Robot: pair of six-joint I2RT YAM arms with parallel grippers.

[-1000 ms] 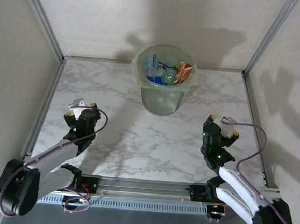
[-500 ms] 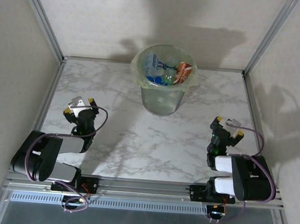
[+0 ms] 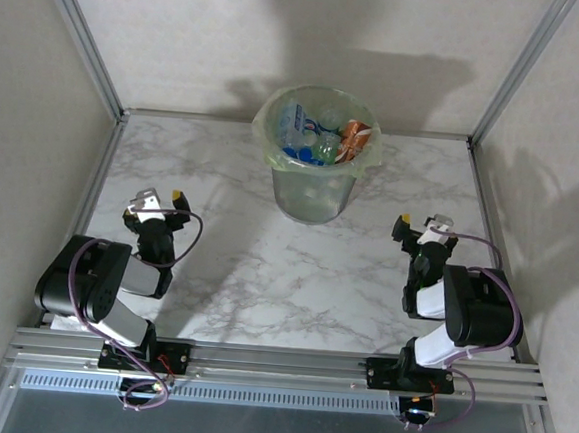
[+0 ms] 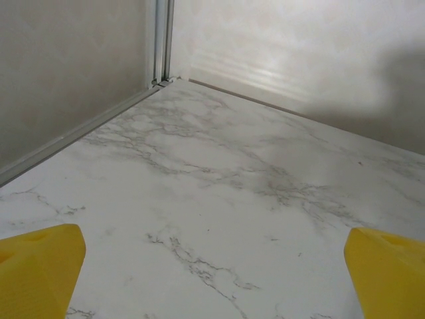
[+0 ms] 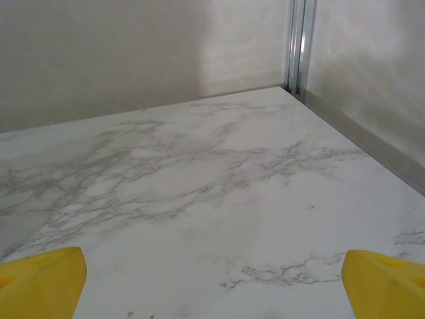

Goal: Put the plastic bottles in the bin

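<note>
The bin, a translucent grey bucket lined with a pale green bag, stands at the back middle of the marble table. Several plastic bottles lie inside it, clear with blue labels, green, and one orange-labelled. My left gripper is folded back at the near left, open, nothing between its yellow fingertips. My right gripper sits at the near right, also open with yellow fingertips wide apart. Both wrist views look low across bare marble toward the back corners.
Pale walls close in the table on three sides, with aluminium posts at the back corners. A metal rail carrying both arm bases runs along the near edge. Cables loop beside each arm.
Both arms have folded down over their bases. The grippers moved slightly toward the back and stayed open. The bin and its bottles have not moved.
</note>
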